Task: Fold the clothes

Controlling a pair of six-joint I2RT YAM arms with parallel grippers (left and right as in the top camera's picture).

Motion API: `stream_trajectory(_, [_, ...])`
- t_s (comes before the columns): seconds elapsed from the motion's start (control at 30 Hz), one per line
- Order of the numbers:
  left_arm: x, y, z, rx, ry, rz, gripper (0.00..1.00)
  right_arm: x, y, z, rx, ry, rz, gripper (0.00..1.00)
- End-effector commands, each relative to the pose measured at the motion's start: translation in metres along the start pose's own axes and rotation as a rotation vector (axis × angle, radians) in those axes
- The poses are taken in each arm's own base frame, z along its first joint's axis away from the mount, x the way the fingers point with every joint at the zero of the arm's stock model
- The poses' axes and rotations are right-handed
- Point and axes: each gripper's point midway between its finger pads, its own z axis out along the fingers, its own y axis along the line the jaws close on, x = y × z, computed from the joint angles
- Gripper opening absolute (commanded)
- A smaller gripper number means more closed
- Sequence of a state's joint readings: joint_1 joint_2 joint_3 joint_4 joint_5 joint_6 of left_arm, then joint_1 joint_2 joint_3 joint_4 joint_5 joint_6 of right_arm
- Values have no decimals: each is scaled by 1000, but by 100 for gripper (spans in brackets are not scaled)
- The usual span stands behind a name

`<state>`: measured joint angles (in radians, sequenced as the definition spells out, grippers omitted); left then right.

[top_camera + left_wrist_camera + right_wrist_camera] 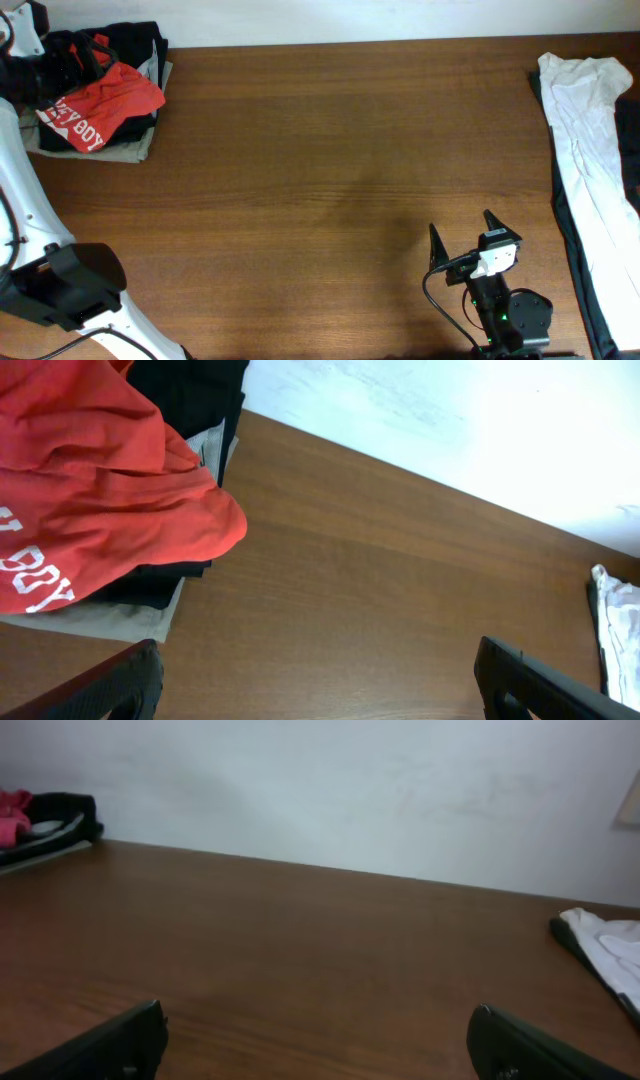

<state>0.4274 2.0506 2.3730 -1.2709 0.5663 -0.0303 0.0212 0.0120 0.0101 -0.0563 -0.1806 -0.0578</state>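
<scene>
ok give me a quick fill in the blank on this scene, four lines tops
1. The red-orange T-shirt lies atop a pile of clothes in the table's far ____ corner.
2. Its lettering is ____.
3. The right gripper is ____, holding nothing.
4. The white garment lies along the table's ____ edge.
Missing words: left; white; open; right.

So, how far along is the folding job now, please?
Looks done: the red T-shirt lies on the pile of dark and beige clothes in the far left corner, though it looks rumpled. In hand: nothing; the left gripper hangs open beside that pile, and the right gripper rests open over bare table. Possibly left: the white garment at the right edge lies long and unfolded.
</scene>
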Motion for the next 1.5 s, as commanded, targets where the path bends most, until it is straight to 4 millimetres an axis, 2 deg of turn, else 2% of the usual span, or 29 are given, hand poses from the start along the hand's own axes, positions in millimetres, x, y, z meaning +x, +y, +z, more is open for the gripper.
stream_trajectory(0.0, [-1,-3,-2,10,-5,4,99,2,-1,0,8,4,-5,99])
stream_trajectory(0.5, [-1,-3,-2,10,-4,4,99,2,-1,0,8,4,-5,99])
stream_trajectory(0.57, [0,-6,1,14,2,9,99,2,-1,0,8,4,-5,99])
stream_trajectory(0.67, [5,-26,-1,17,4,44,99,2,-1,0,8,4,-5,99])
stream_trajectory(0.73, [26,-47,-7,10,38,69,99,2,-1,0,8,4,-5,99])
stream_trajectory(0.8, [70,-77,-10,41,117,95,99,2,-1,0,8,4,-5,99])
stream_trajectory(0.9, [152,-112,-19,91,250,135,99,2,-1,0,8,4,-5,99])
stream_trajectory(1.0, [219,-119,-27,111,351,149,99,2,-1,0,8,4,-5,99])
stream_trajectory(1.03, [253,-119,-34,119,394,158,99,2,-1,0,8,4,-5,99])
stream_trajectory(1.07, [267,-116,-37,111,399,167,99,2,-1,0,8,4,-5,99])
stream_trajectory(1.13, [285,-107,-40,108,302,219,99,2,-1,0,8,4,-5,99])
stream_trajectory(1.23, [277,-97,-32,102,40,328,99,2,-1,0,8,4,-5,99])
stream_trajectory(1.3, [267,-96,-34,120,-196,412,99,2,-1,0,8,4,-5,99])
stream_trajectory(1.33, [267,-95,-37,129,-325,453,99,2,-1,0,8,4,-5,99])
stream_trajectory(1.47, [275,-93,-52,175,-663,556,99,2,-1,0,8,4,-5,99])
